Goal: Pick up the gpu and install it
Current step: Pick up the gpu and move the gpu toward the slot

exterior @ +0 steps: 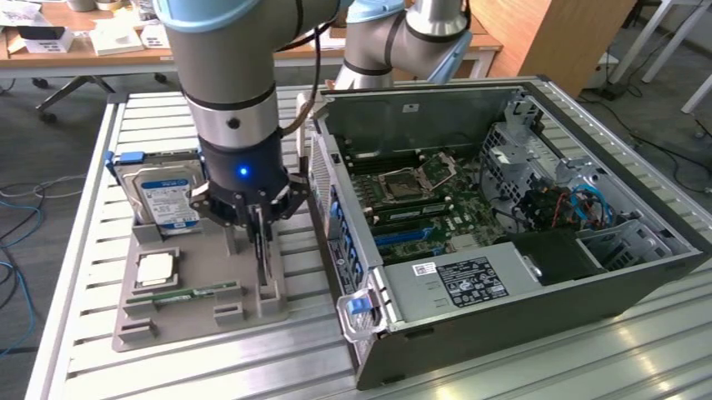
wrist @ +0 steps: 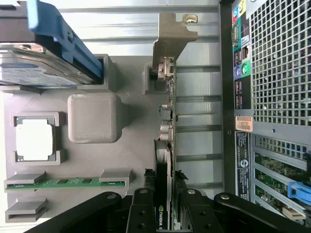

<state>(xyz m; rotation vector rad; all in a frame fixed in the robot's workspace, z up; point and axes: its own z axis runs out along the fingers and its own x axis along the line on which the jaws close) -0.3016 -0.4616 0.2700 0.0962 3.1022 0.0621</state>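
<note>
My claw hangs straight down over a grey holder tray that lies on a slatted metal table. The two black fingers are clamped on the graphics card, one pressed against each flat face.

The card is thin and dark. It hangs upright from my fingers just above the tray's slots, along the edge of the tray nearest the computer case. Its silver bracket is at the end away from my fingers, and a green logo shows on the end I hold. The card's lower edge is clear of the tray's supports.

A silver hard drive with a blue label stands propped at the tray's corner farthest from the case, on the same end as the bracket. A square silver processor chip lies flat in a pocket near the middle of the tray's outer edge. A slim green memory stick sits in its slot just beside the chip, towards the tray's opposite end.

The case lies on its side just beside the tray with its side panel off. Inside it, a green motherboard faces up, and a grey power supply box sits at the near end in the exterior view.
</note>
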